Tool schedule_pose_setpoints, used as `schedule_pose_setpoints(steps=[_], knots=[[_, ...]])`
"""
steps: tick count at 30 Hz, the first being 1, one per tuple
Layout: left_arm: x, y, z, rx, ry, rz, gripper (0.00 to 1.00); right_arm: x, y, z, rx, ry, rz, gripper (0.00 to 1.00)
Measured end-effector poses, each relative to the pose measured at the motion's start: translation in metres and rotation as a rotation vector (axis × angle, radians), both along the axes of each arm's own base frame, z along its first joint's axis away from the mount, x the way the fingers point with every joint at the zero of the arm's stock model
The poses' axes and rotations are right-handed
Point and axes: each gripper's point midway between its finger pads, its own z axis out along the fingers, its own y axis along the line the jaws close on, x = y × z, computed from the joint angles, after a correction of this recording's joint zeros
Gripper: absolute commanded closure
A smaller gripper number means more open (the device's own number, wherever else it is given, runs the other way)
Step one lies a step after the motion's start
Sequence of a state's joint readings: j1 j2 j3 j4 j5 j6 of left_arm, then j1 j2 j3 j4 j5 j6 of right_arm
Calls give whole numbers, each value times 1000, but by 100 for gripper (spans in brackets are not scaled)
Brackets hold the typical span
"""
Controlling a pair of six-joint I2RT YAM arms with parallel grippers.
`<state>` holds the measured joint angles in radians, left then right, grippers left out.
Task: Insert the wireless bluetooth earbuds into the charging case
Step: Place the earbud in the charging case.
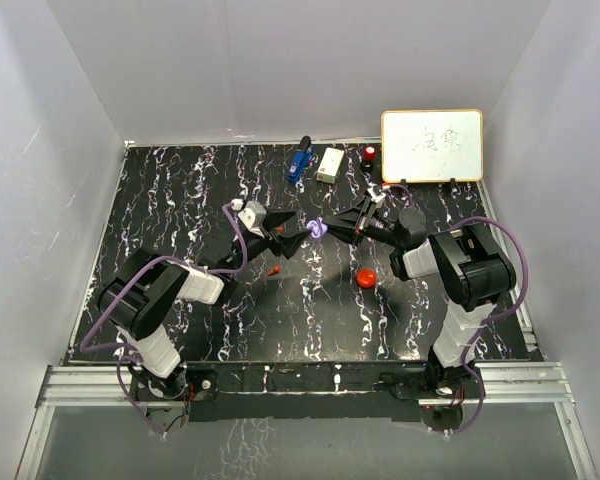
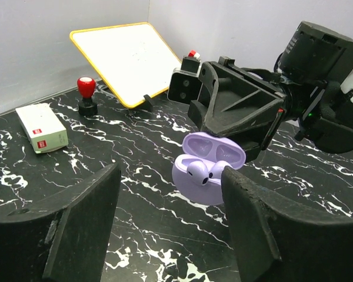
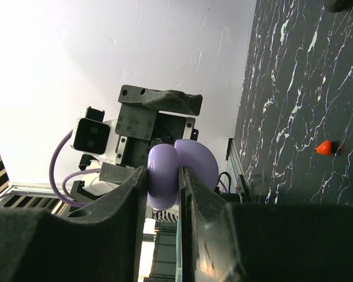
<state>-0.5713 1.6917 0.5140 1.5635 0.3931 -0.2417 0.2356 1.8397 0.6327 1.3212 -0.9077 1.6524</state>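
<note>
My right gripper (image 1: pixel 327 228) (image 3: pixel 163 176) is shut on the lilac charging case (image 1: pixel 320 228) (image 3: pixel 165 167), one finger on each side of its body. The case (image 2: pixel 209 167) has its lid open. A purple earbud (image 2: pixel 198 171) sits in one well, and a second is partly hidden behind my left finger. My left gripper (image 1: pixel 292 240) (image 2: pixel 170 229) faces the case from close by, open and empty. A small red earbud (image 1: pixel 275 270) (image 3: pixel 323 147) lies on the black marbled table near the left gripper.
A round red case (image 1: pixel 366 277) lies at the table's middle. Along the back edge stand a blue gadget (image 1: pixel 300 160), a white box (image 1: pixel 330 165) (image 2: pixel 41 127), a red-topped stamp (image 1: pixel 368 153) (image 2: pixel 86 94) and a whiteboard (image 1: pixel 432 145) (image 2: pixel 129 59).
</note>
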Motion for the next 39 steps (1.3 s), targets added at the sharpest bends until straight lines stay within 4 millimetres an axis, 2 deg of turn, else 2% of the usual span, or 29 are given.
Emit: schedule_pose_setpoints(steps=[6,39], knots=[[2,-1,-9,14,17,2,32,0,0,0,0,0,0,100],[15,6,-11,20,8,77,32,0,0,0,0,0,0,100]])
